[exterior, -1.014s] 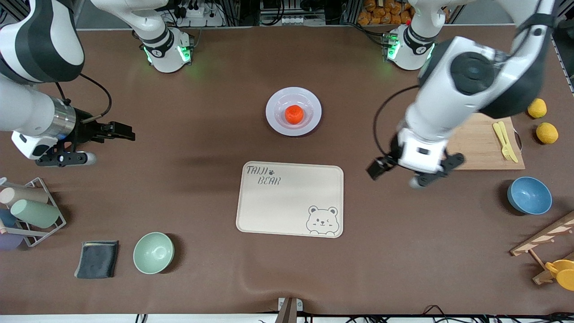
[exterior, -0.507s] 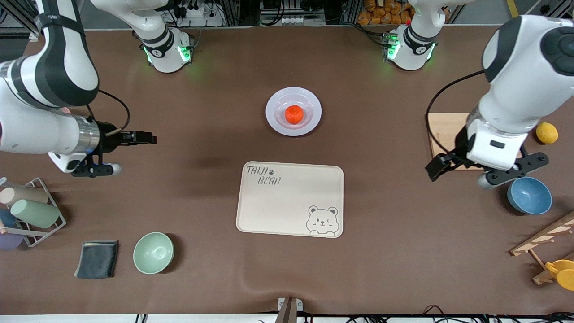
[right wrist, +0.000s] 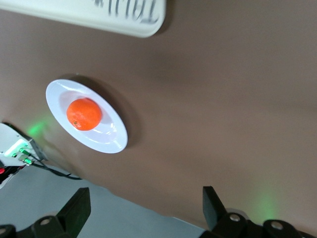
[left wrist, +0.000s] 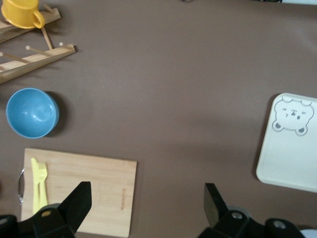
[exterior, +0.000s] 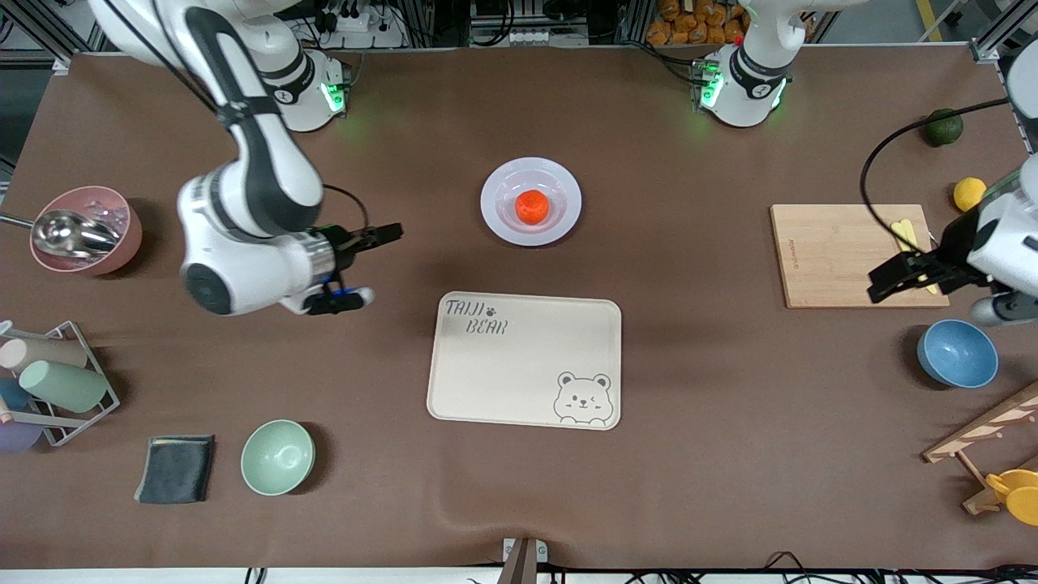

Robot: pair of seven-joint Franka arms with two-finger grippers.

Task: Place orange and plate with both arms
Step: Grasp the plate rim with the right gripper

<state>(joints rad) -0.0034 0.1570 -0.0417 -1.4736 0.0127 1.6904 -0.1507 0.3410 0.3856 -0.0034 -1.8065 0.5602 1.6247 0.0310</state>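
Observation:
The orange lies in the middle of the pale lavender-white plate, which stands on the table farther from the front camera than the bear tray. Both also show in the right wrist view, the orange on the plate. My right gripper is open and empty over bare table, toward the right arm's end from the plate; in its wrist view nothing is between the fingers. My left gripper is open and empty over the wooden cutting board's edge.
The cream bear tray lies mid-table. A cutting board with yellow cutlery, a blue bowl, a lemon and a dark green fruit are at the left arm's end. A pink bowl, cup rack and green bowl are at the right arm's end.
The right arm has swung in toward the plate from its end of the table. The left arm has drawn back over the cutting board. Orange and plate have not moved.

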